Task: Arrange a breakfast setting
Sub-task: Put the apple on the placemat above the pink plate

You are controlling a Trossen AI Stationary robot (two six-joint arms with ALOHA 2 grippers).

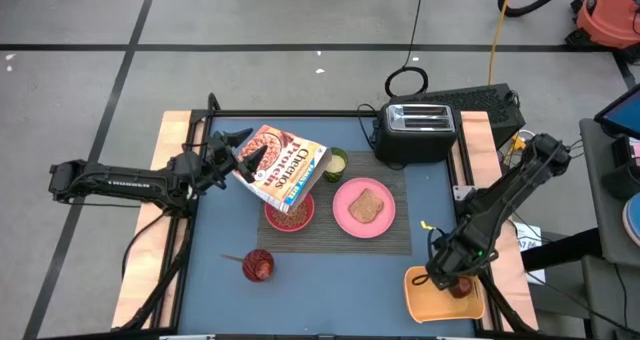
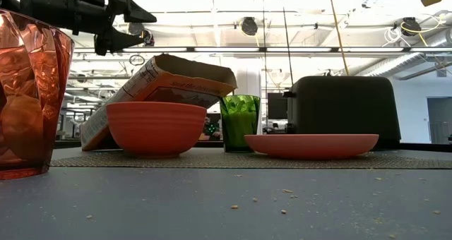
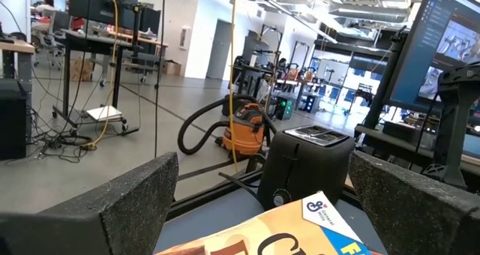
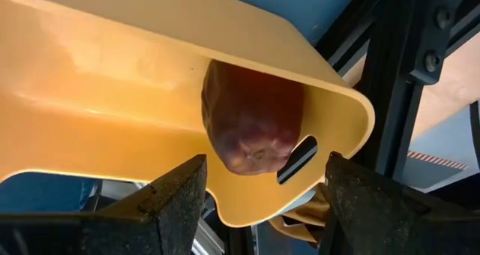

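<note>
From above, the dark striped placemat [image 1: 345, 215] already carries the pink-red bowl [image 1: 289, 214] and the pink plate [image 1: 364, 207] with the toast slice [image 1: 367, 207], while the Cheerios box [image 1: 284, 166] leans tilted over the bowl with the left end effector [image 1: 243, 152] spread wide and released beside it. At counter height, the box [image 2: 159, 92] rests against the bowl [image 2: 156, 128], so I judge it not yet stood upright. In the right wrist view, the right end effector [image 4: 261, 195] hangs parted above the apple [image 4: 253, 124] in the orange tray [image 4: 112, 105], holding nothing, so the apple remains to be placed.
</note>
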